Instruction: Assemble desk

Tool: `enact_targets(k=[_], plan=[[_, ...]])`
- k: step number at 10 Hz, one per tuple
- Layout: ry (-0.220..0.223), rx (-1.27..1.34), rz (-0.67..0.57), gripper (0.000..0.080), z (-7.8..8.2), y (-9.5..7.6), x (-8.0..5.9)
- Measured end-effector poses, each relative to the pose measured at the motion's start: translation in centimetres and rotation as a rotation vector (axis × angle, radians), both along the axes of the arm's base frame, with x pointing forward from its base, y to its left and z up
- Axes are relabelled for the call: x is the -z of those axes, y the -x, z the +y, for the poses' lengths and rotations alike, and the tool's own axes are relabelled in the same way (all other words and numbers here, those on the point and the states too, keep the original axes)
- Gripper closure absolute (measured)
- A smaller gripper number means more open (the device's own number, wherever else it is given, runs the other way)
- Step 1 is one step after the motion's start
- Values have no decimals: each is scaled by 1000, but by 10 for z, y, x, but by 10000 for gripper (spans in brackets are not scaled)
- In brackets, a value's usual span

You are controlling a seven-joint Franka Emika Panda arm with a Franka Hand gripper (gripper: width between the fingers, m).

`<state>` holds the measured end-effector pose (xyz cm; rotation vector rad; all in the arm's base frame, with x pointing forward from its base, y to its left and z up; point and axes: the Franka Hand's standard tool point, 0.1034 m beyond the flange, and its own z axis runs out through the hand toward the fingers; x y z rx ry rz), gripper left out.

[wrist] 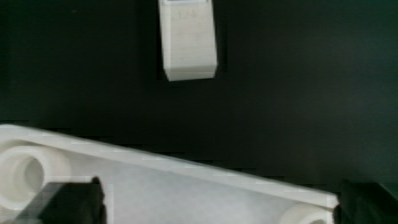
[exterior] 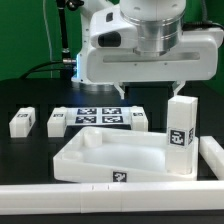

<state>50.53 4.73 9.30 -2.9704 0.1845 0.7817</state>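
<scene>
The white desk tabletop (exterior: 100, 150) lies rim-up at the front middle of the black table. One tagged square leg (exterior: 180, 127) stands upright in its corner on the exterior view's right. Three loose legs lie behind: two at the left (exterior: 22, 122) (exterior: 55, 122) and one (exterior: 140, 118) by the marker board. My gripper (exterior: 148, 90) hangs open and empty above the tabletop's back part. One fingertip is behind the top of the upright leg. In the wrist view the tabletop (wrist: 178, 195) with a round corner socket (wrist: 18, 175) lies under my gripper (wrist: 214, 212), and a loose leg (wrist: 191, 40) lies beyond it.
The marker board (exterior: 95, 114) lies behind the tabletop. A white bar (exterior: 90, 198) runs along the table's front, and another white bar (exterior: 212, 155) runs along the exterior view's right side. Cables and a stand are at the back left.
</scene>
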Motion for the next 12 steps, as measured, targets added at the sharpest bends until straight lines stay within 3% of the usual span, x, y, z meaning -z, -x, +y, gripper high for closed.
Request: enact_targets(k=[2, 4, 7, 9, 12], plan=[[-7, -1, 129, 150, -3, 6, 4], [-5, -4, 204, 150, 2, 20, 30], [-14, -8, 376, 150, 1, 32, 37], [-11, -8, 347, 150, 1, 24, 41], [-3, 3, 355, 150, -1, 38, 58]])
